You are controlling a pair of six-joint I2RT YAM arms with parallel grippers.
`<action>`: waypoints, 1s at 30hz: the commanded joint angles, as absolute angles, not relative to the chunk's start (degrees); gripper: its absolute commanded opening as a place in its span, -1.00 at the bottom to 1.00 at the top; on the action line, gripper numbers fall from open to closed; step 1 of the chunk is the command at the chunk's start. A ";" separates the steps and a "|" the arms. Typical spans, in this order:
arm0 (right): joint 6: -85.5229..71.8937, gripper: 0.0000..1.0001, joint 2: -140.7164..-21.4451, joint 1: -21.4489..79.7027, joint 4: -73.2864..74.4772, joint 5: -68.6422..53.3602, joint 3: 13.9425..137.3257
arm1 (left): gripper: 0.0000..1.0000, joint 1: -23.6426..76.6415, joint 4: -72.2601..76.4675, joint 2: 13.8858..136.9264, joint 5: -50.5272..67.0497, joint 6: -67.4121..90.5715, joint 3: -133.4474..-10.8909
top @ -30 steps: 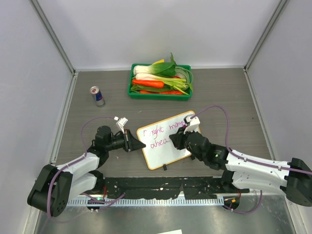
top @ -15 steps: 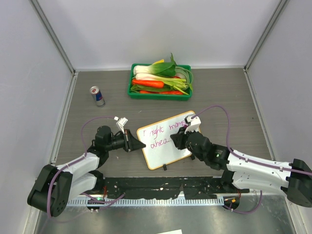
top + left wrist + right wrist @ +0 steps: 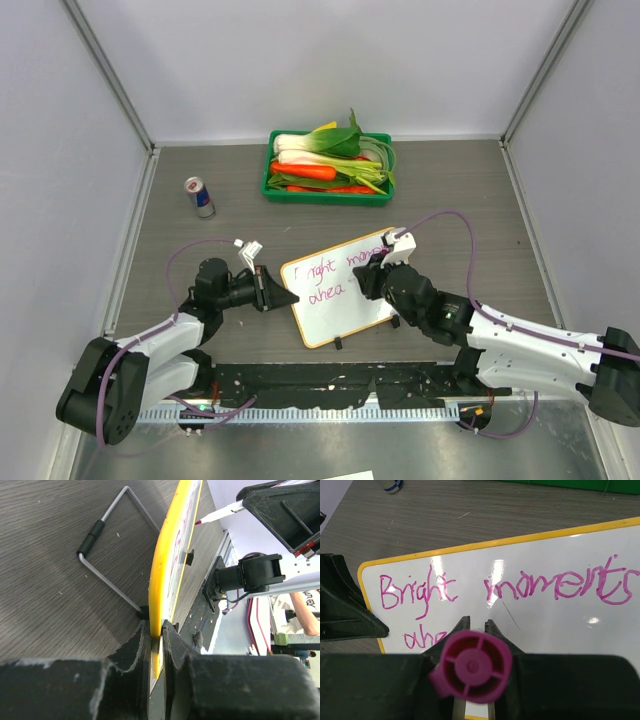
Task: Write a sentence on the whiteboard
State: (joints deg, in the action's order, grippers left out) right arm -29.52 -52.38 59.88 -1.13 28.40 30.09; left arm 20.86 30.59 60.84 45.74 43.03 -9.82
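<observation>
A small rectangular whiteboard (image 3: 335,315) with rounded corners and a yellow rim sits in the lower centre of the top view on the grey wood-grain table (image 3: 460,200). The left gripper (image 3: 284,297) has its black fingers (image 3: 132,645) pinched shut on the board's left rim. The right gripper (image 3: 366,281), over the board's right part, is clamped tight on a magenta marker (image 3: 472,666), whose tip is just off the white face in the left wrist view. The purple-magenta handwritten sentence (image 3: 505,587) reads "Bright moments" on the upper line and "ahe" beginning the lower; the rest is hidden behind the gripper. At the upper centre lies a green plastic tray (image 3: 320,198) of vegetables, with a blue-and-silver drink can (image 3: 199,197) to its left.
</observation>
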 commanded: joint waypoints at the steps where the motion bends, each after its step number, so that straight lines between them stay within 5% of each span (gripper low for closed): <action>1: -29.09 -0.97 -52.21 59.77 -2.02 31.46 31.82 | -1.00 20.83 30.85 60.82 45.00 40.96 -10.11; 30: -30.94 -0.97 -54.76 59.41 -1.67 26.63 28.39 | -1.00 20.83 30.76 60.73 45.00 40.96 -10.11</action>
State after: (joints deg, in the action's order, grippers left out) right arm -30.28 -54.68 59.53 -2.31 26.63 29.61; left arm 20.86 30.57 60.84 45.71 43.03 -9.82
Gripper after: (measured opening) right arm 0.206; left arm 0.135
